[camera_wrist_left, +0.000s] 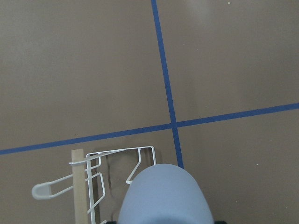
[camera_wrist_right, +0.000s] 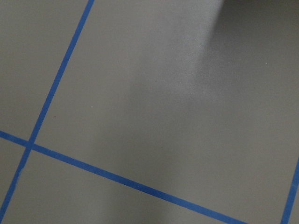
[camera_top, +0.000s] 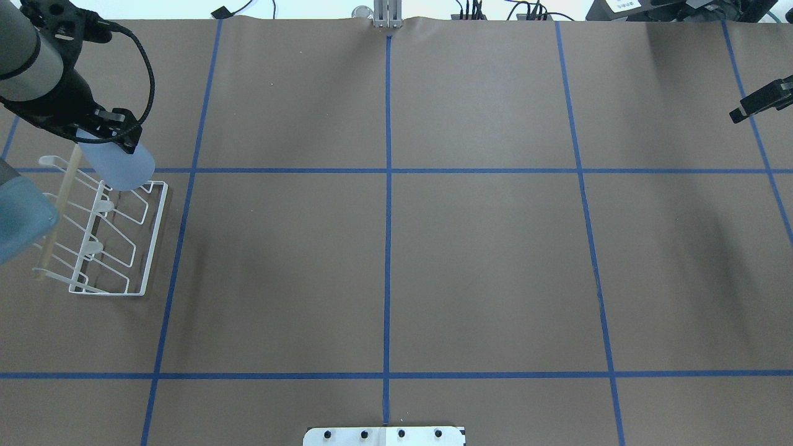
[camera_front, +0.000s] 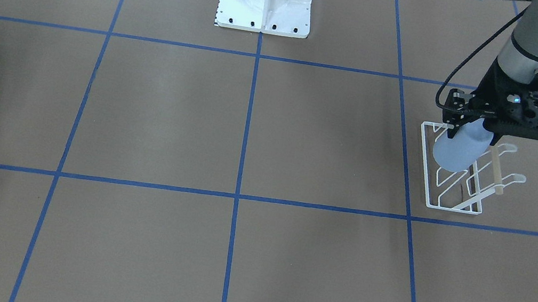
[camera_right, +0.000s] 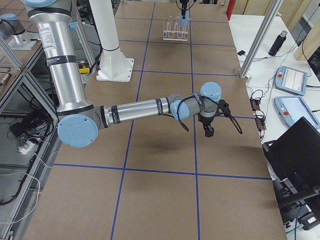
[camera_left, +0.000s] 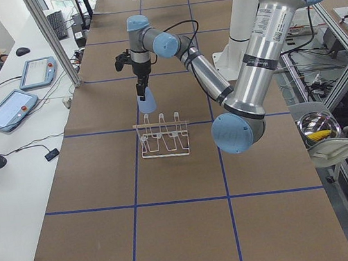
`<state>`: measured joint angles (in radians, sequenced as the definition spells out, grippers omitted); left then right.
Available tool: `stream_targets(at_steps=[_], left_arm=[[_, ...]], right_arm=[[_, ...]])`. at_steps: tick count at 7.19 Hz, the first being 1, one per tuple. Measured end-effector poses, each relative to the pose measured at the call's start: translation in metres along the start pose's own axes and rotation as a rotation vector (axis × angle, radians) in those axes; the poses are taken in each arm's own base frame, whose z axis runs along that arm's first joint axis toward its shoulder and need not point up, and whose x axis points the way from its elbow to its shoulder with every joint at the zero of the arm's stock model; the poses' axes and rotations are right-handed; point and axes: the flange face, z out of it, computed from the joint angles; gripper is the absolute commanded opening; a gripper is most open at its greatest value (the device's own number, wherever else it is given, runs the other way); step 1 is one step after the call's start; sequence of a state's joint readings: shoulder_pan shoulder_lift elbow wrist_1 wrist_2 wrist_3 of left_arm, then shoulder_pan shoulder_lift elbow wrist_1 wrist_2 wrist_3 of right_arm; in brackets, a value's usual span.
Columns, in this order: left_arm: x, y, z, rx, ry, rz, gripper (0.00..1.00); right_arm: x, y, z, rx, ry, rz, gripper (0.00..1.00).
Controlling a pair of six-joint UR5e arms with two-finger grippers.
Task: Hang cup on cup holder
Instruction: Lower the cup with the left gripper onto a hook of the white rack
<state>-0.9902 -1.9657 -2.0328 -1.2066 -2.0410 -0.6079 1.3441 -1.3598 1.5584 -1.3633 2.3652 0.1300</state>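
While the left claw (camera_front: pixel 469 130) grips the cup (camera_front: pixel 455 151), tilted, just above 1 end of the rack (camera_front: pixel 449 205) and not yet on a prong (camera_front: pixel 515 179), the job is alignment. I'd match the cup's open end w/ the prong's slant, lower slowly and release only once seated. Right claw (camera_right: pixel 207 132) hangs well apart over the surface (camera_front: pixel 250 132); it's empty, but can't tell whether it's open or closed.

overhead: behind robot, up high, looking down
front: across table, facing robot
both catch: cup holder (camera_front: pixel 496 173) corner
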Motion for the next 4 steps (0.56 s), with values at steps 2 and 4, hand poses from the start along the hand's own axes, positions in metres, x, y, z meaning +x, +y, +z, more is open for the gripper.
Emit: stream_targets(at_steps=[2,4], left_arm=[[-0.007,-0.003,0.009,-0.027,0.009,-0.012,0.00],[-0.010,-0.008,0.019,-0.025,0.014,-0.010,0.00]], right_arm=[[-0.001,0.001,0.001,-0.005,-0.015,0.006,1.00],[-0.002,0.001,0.001,-0.004,-0.020,0.007,1.00]])
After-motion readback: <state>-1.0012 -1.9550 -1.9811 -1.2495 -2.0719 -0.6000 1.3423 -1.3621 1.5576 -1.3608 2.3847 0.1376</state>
